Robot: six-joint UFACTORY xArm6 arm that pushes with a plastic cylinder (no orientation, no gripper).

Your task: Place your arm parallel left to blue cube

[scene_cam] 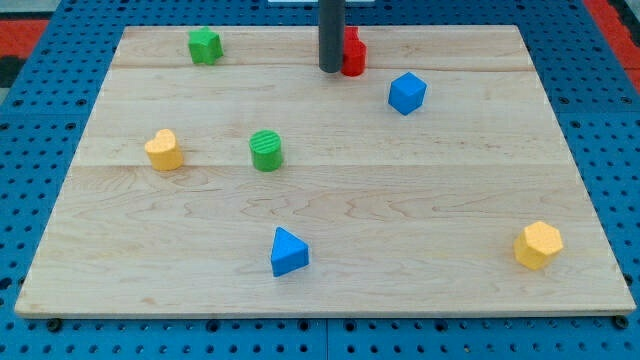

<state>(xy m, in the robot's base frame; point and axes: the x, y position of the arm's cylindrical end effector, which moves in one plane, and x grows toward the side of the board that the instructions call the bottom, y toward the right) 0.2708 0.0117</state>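
Camera view shows the pale wooden table [330,200] resting on a blue pegboard [30,200]. The dark rod comes down near the view's top, and my tip [330,69] sits touching the left side of a red block [354,55]; no fingers show on this rod. To the tip's right and slightly lower lies the blue cube [407,93], clearly apart. Elsewhere lie a yellow hexagonal block [538,245], blue triangular block [288,252], green cylinder [266,150], yellow heart-shaped block [163,150] and green star-shaped block [205,46].
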